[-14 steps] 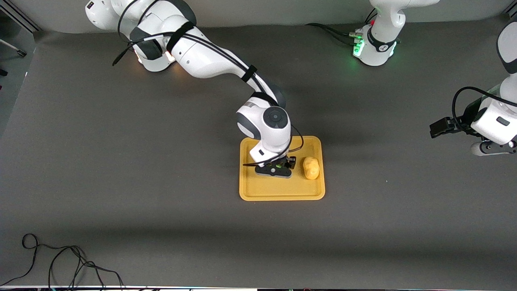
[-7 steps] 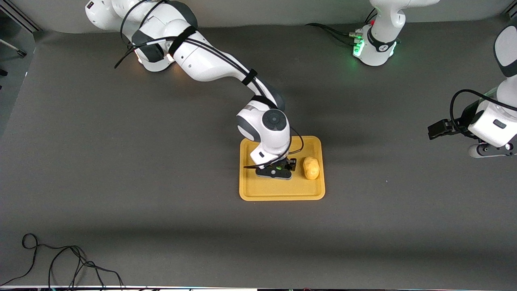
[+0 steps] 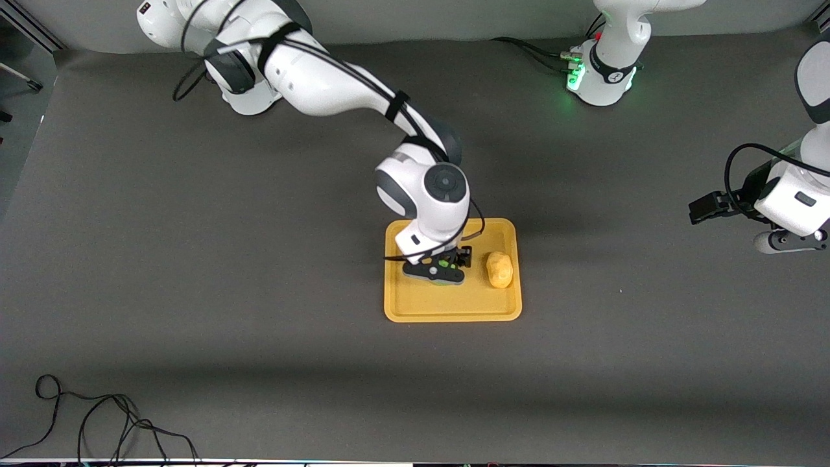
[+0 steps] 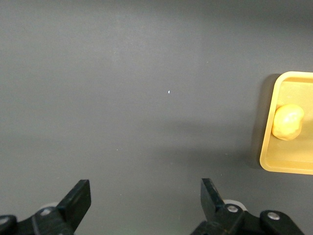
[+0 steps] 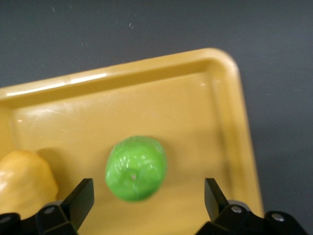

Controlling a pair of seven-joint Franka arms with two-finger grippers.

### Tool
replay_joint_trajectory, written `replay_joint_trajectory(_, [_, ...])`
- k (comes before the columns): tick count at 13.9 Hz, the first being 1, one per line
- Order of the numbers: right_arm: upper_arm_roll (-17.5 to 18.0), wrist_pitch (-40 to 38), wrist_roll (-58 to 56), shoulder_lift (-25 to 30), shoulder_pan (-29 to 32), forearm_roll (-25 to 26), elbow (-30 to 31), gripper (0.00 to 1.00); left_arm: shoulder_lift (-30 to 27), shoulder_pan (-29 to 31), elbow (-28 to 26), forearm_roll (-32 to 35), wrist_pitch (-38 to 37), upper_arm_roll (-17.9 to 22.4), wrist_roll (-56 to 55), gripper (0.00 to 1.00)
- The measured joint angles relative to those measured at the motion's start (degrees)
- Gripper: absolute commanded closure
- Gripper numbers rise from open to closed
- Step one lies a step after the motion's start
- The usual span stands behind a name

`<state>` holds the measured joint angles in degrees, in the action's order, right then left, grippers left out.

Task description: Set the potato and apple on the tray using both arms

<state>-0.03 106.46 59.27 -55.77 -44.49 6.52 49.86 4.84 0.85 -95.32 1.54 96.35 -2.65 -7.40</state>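
Both grippers we see spread apart: the right gripper [image 5: 144,198] has released the round green apple [image 5: 136,168] onto the flat yellow-orange plastic tray [image 5: 230,122] and lifted, the left gripper [image 4: 144,203] waiting off-tray.

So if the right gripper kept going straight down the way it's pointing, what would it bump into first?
Probably the small round bright-green apple. It sits on the flat yellow-orange plastic tray, below the open fingers of the right gripper, which points down at it.

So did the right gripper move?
Yes. The right gripper has lifted a little over the tray, edging toward the robots' bases, leaving the apple below, beside the potato.
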Motion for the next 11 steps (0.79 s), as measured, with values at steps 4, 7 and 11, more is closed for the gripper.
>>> replay_joint_trajectory(4, [0.04, -14.15, -3.03, 11.84, 5.38, -3.25, -0.07, 0.0, -0.04, 0.28, 0.04, -1.05, 0.17, 0.18, -0.35, 0.0])
replay_joint_trajectory(7, [-0.05, -20.86, -14.09, 17.4, 11.32, -3.77, 0.49, 0.0, -0.1, 0.62, 0.05, -1.11, 0.55, 0.27, -0.35, 0.0])
replay_joint_trajectory(11, [-0.33, -26.17, -30.47, 25.69, 19.76, -3.97, 6.62, 0.0, -0.28, 0.61, 0.22, -0.6, 1.47, 0.23, -0.3, 0.01])
